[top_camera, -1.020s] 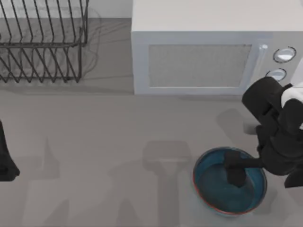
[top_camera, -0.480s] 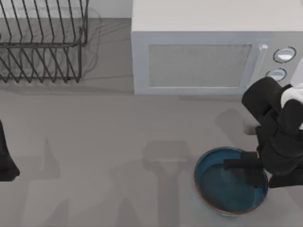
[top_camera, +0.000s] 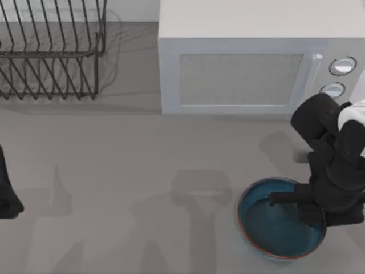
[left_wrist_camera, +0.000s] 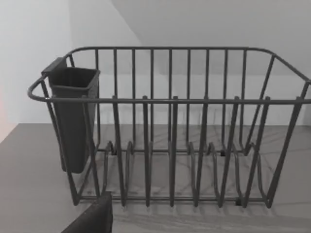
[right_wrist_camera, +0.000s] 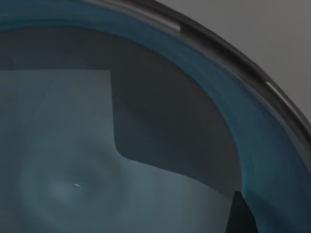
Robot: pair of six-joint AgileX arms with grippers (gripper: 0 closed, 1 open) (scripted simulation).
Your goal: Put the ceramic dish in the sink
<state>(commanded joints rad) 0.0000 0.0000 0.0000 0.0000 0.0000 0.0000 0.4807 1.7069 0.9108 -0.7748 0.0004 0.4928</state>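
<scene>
Top view: dish [top_camera: 274,234] sits on the table [top_camera: 142,171] near its front right, in front of the microwave's [top_camera: 256,63] right end and well apart from it. Teal glaze inside, thin reddish-brown rim visible along the left and front edge. Dish upright, resting flat.

Right gripper [top_camera: 305,204] is at the dish's right rim. 1 dark finger [top_camera: 285,198] reaches inward over the bowl's interior; the rest of the gripper body covers the rim on that side. Whether the fingers straddle the rim or press on it: cannot tell from above, and cannot tell how wide they stand. The right arm [top_camera: 331,142] runs up the right edge of the table in front of the microwave's 2 round knobs [top_camera: 341,67].

Right wrist view: close on the dish interior [right_wrist_camera: 97,160], curved wall and rim [right_wrist_camera: 228,53] arcing across, grey table beyond the rim. A dark fingertip [right_wrist_camera: 240,216] shows at the frame edge, close against the inner wall. Contact not resolvable.

Left arm [top_camera: 7,191] parked at the table's left edge, well apart from the dish. Finger state: cannot tell.

Left wrist view: wire dish rack [left_wrist_camera: 170,126] straight ahead, upright, with a dark cutlery cup [left_wrist_camera: 73,116] hung inside 1 end. A dark piece of the left gripper [left_wrist_camera: 92,218] juts in at the frame edge. In the top view the rack [top_camera: 51,45] stands at the back left, beside the microwave with a gap between.
</scene>
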